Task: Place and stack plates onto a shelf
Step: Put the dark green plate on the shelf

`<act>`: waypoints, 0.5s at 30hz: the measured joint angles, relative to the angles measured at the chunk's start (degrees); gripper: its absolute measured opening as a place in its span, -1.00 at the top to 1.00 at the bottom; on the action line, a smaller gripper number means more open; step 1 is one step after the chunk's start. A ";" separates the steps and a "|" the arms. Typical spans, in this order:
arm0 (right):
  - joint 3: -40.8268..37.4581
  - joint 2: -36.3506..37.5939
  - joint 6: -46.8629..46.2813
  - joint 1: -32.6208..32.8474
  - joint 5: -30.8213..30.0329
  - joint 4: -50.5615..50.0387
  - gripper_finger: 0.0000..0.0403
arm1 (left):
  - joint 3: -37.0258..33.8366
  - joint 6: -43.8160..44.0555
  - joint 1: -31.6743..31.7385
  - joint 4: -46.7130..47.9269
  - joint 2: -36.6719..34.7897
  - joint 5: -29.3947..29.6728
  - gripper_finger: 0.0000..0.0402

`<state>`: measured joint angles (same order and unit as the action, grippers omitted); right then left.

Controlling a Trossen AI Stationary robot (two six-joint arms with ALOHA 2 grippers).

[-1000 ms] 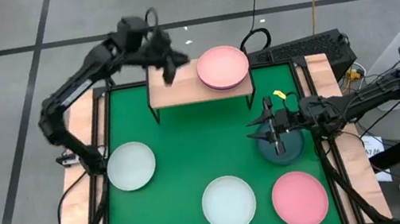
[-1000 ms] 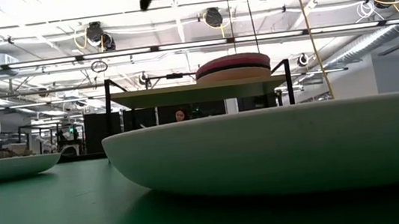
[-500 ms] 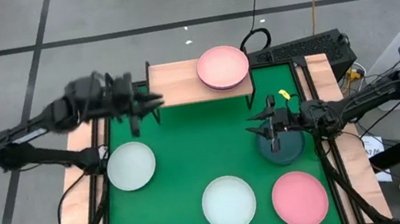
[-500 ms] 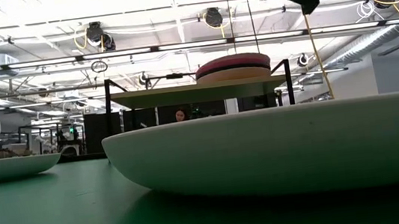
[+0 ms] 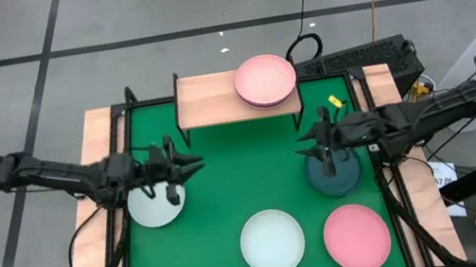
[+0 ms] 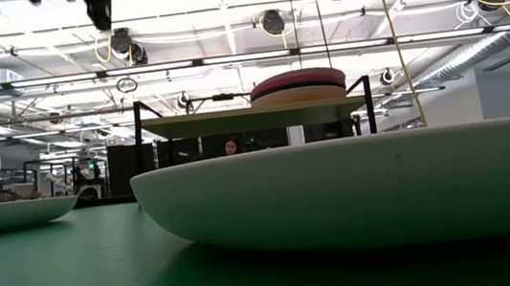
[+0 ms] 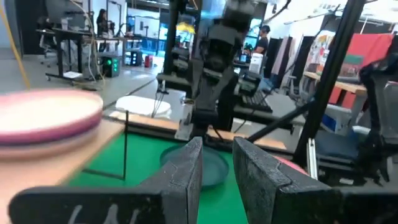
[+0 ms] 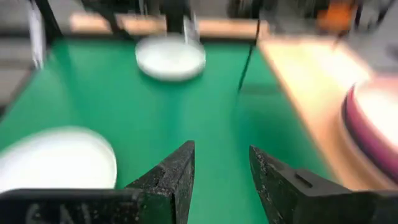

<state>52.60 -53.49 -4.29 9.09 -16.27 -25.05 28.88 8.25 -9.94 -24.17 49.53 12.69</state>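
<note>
The shelf (image 5: 213, 99) is a light-wood board on black legs at the table's far edge. A stack topped by a pale pink plate (image 5: 265, 80) sits on its right half, magenta beneath (image 6: 296, 79). Four plates lie flat on the green table: mint-white at the left (image 5: 152, 205), mint-white near the middle (image 5: 272, 241), pale pink (image 5: 357, 236), dark teal-grey (image 5: 336, 175). My left gripper (image 5: 193, 165) hovers open over the left mint plate's right rim. My right gripper (image 5: 303, 150) hovers open over the dark plate's left rim.
The shelf's left half (image 5: 199, 99) is bare wood. Wooden borders run along the table's left (image 5: 90, 224) and right (image 5: 394, 90) sides. A yellow object (image 5: 334, 101) is attached to my right arm near the gripper. Green surface shows between the two grippers (image 5: 248, 165).
My left arm has swung from above the shelf's left end toward the table's near-left and come down over the left mint plate. My right gripper has stayed over the dark plate, shifting slightly. No plate has moved.
</note>
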 joint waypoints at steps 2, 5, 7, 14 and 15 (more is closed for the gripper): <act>2.70 -3.38 -2.06 -0.01 1.51 -5.44 0.32 | -4.63 0.05 -0.64 -6.98 1.78 0.80 0.53; 3.77 -8.06 -3.96 0.03 8.31 -8.49 0.32 | -9.04 1.34 -0.78 -16.31 3.36 0.96 0.53; 3.80 -10.60 -4.49 0.16 13.12 -8.43 0.32 | -10.42 1.55 -0.78 -18.87 3.79 1.01 0.53; -1.00 -16.02 -11.95 3.07 14.24 -8.62 0.32 | -10.58 1.54 -0.76 -19.42 3.84 1.02 0.53; -2.02 -16.42 -13.38 3.57 13.68 -8.64 0.32 | -10.58 1.33 -0.76 -19.43 3.84 1.02 0.53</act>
<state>50.58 -69.91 -17.68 12.66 -2.59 -33.69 18.31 9.58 -10.70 -43.60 53.36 13.72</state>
